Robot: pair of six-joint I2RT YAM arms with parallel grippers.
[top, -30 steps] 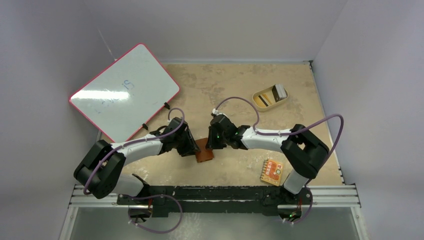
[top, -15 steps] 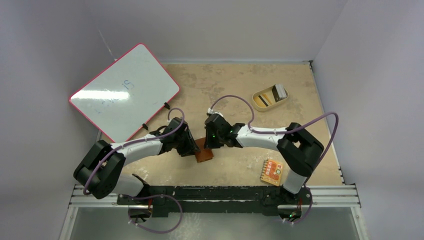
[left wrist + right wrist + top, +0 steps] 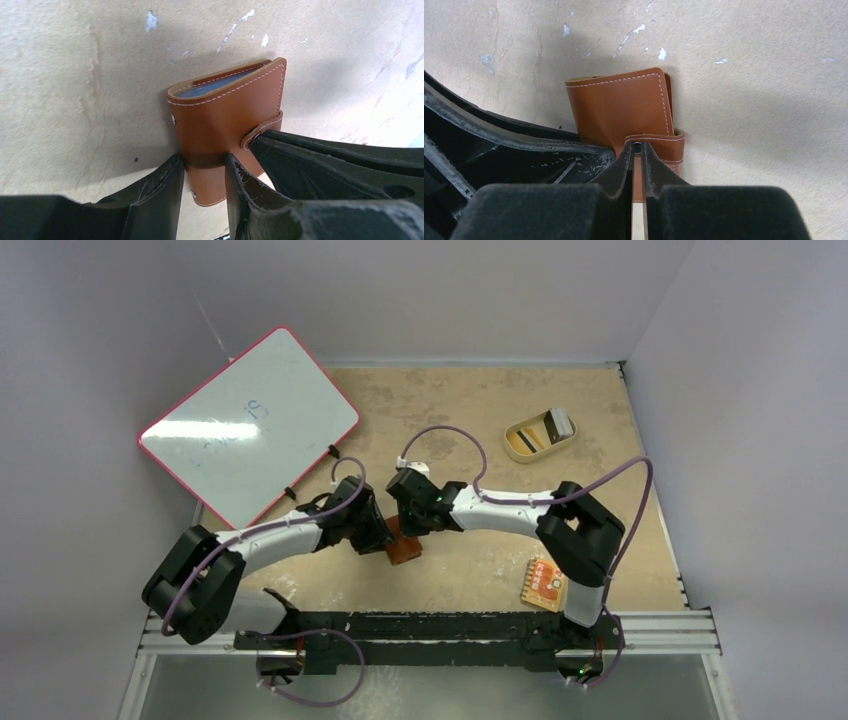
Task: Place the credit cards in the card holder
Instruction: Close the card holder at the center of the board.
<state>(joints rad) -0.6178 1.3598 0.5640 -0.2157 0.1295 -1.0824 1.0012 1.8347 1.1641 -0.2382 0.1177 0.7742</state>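
Observation:
The brown card holder lies folded on the table between both grippers. My left gripper is part open at its lower body, one finger on each side of the card holder; bluish pockets show at its top edge. From the other side my right gripper is shut on the snap tab of the card holder. In the top view the left gripper and the right gripper meet over it. The credit cards lie in a tan dish at the back right, away from both grippers.
A pink-framed whiteboard leans at the back left. An orange-red spiral notebook lies at the front right beside the right arm's base. A metal rail runs along the near edge.
The right arm has swung left and its jaws have closed on the snap tab. The card holder and the left gripper have shifted slightly left.

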